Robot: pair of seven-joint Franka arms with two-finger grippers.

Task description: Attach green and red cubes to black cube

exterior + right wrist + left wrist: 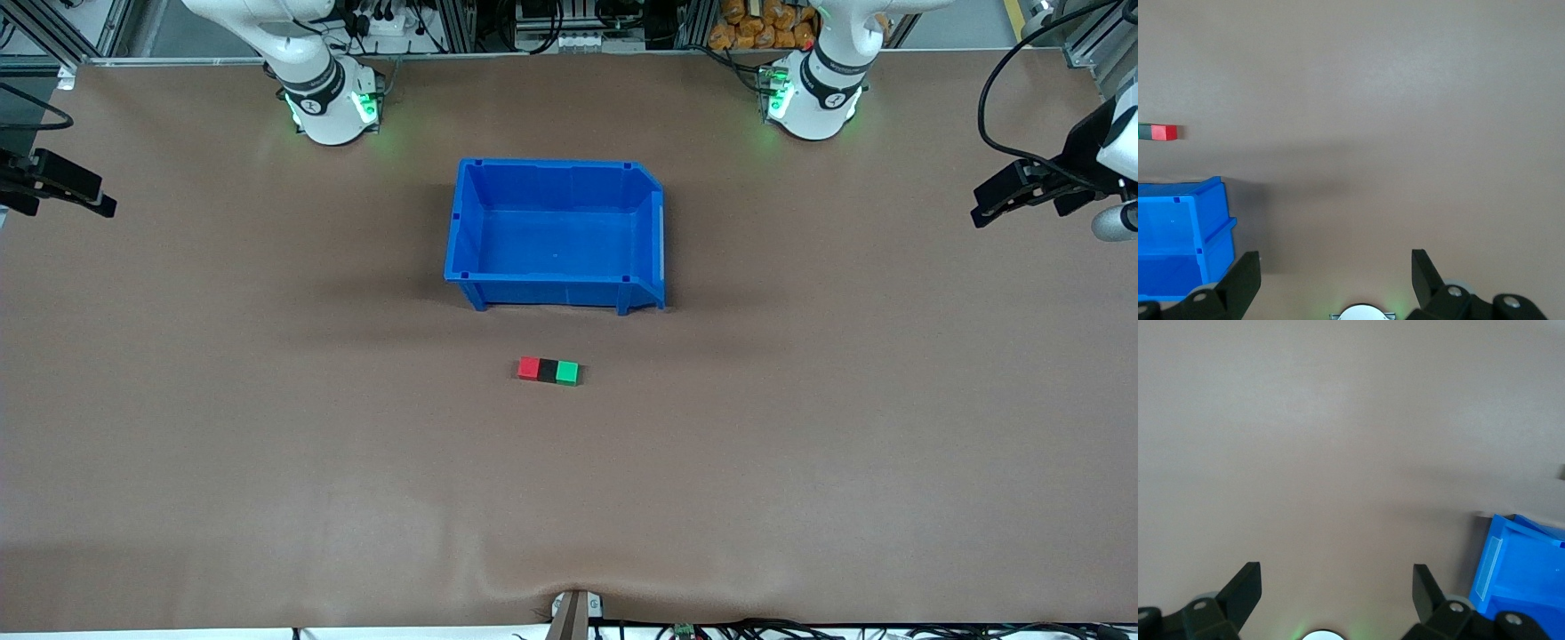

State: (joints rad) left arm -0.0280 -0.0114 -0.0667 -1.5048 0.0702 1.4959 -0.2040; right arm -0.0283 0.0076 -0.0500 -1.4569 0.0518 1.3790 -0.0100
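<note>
Your red cube (529, 368), black cube (547, 371) and green cube (567, 372) sit joined on the table, nearer the camera than the bin (556, 178). Both grippers, left (1337, 587) and right (1335, 267), wait with fingers released; a careless reach may split the row.

The red cube (529, 368), black cube (547, 371) and green cube (567, 372) lie flat on the table in one short row, faces touching, the black one in the middle. The row sits near the blue bin (462, 222), nearer to the front camera than it, red toward the right arm's end, green toward the left arm's end.
</note>
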